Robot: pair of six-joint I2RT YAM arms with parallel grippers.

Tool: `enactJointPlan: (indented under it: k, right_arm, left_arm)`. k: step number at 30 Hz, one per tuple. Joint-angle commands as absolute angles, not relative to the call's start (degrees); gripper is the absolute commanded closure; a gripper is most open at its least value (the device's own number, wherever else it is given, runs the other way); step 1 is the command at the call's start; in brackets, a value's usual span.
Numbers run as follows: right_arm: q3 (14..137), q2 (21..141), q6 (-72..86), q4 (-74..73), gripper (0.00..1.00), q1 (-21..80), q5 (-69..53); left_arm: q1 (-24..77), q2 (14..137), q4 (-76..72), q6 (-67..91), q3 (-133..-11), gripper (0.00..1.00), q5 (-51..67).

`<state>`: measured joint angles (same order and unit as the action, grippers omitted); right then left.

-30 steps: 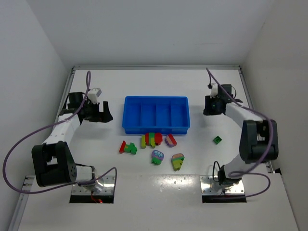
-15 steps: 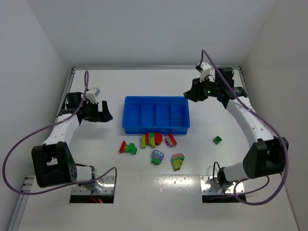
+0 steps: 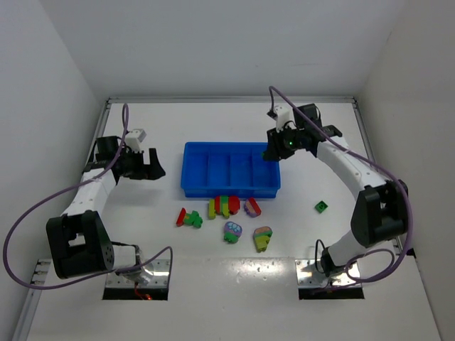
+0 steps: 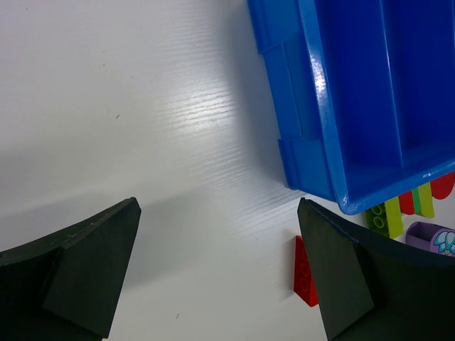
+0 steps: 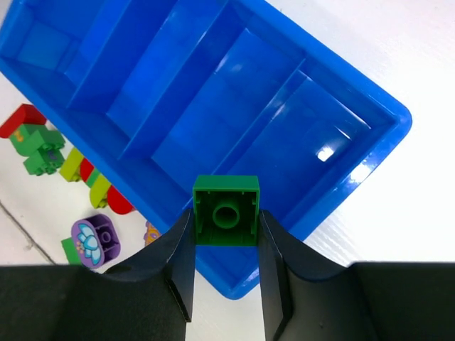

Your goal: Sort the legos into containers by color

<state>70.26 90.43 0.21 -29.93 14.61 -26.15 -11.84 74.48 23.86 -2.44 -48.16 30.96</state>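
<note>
**Tray** [image 3: 231, 190]: one, bright blue, four side-by-side compartments, at mid-desk [image 3: 213, 128].

**Legos on the desk, overhead view:** six items.
- Five multicoloured clusters lie in a loose group just in front of the tray:
  - red-and-green cluster [image 3: 189, 218]
  - yellow, green and red cluster [image 3: 223, 206]
  - purple-and-red cluster [image 3: 252, 207]
  - purple-and-green cluster [image 3: 232, 231]
  - green, pink and yellow cluster [image 3: 262, 238]
- One lone green brick [image 3: 323, 207] lies well apart to the right.

**Held brick** [image 5: 227, 210]: one, green.
- Clamped between the fingers of the right tool [image 5: 226, 227], hollow underside to the camera.
- Held above the tray's right end; which compartment lies beneath cannot be told.
- Only the right wrist view shows this brick clearly. Overhead, the right tool [image 3: 274, 150] hides most of it.

**Left tool** [image 3: 146, 167]: jaws spread wide, holding nothing, beside the tray's left end.

**Left wrist view:**
- Bare desk lies between the fingers of the left tool [image 4: 217, 213].
- It also shows a tray corner, a red wedge piece [image 4: 306, 273] and a yellow-green piece [image 4: 387, 217].
- The lone green brick appears in the overhead view alone.
</note>
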Motion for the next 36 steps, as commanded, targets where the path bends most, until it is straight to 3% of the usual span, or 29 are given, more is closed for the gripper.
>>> enactJointPlan:
  k: [1, 3, 11, 17, 21, 28, 36]
  right_arm:
    - [72.95, 90.70, -0.70, -29.36, 0.73, 15.03, -22.60]
    - [72.95, 91.32, -0.18, -29.36, 0.71, 15.56, -21.89]
    - [72.34, 89.74, 0.35, -28.22, 0.28, 15.56, -20.65]
    - [69.96, 83.33, -0.78, -27.60, 0.25, 14.77, -19.78]
    - [67.24, 77.18, -9.54, -36.61, 0.24, 13.71, -15.83]
    - [58.20, 69.53, -19.24, -49.29, 0.20, 10.90, -7.21]
    - [45.46, 61.53, -28.99, -51.15, 0.18, 8.79, 1.40]
  left_arm:
    - [-12.48, 74.36, 22.50, -2.55, -48.69, 0.00, 32.52]
    - [-12.48, 74.36, 22.50, -2.55, -48.69, 0.00, 32.52]
    - [-12.48, 74.36, 22.50, -2.55, -48.69, 0.00, 32.52]
    - [-13.01, 74.36, 22.50, -2.55, -48.69, 0.00, 32.52]
    - [-13.01, 73.83, 22.50, -2.55, -48.69, 0.00, 33.04]
    - [-13.01, 73.83, 22.50, -2.55, -49.22, 0.00, 34.18]
    - [-13.01, 72.16, 23.03, -3.60, -49.75, 0.00, 34.19]
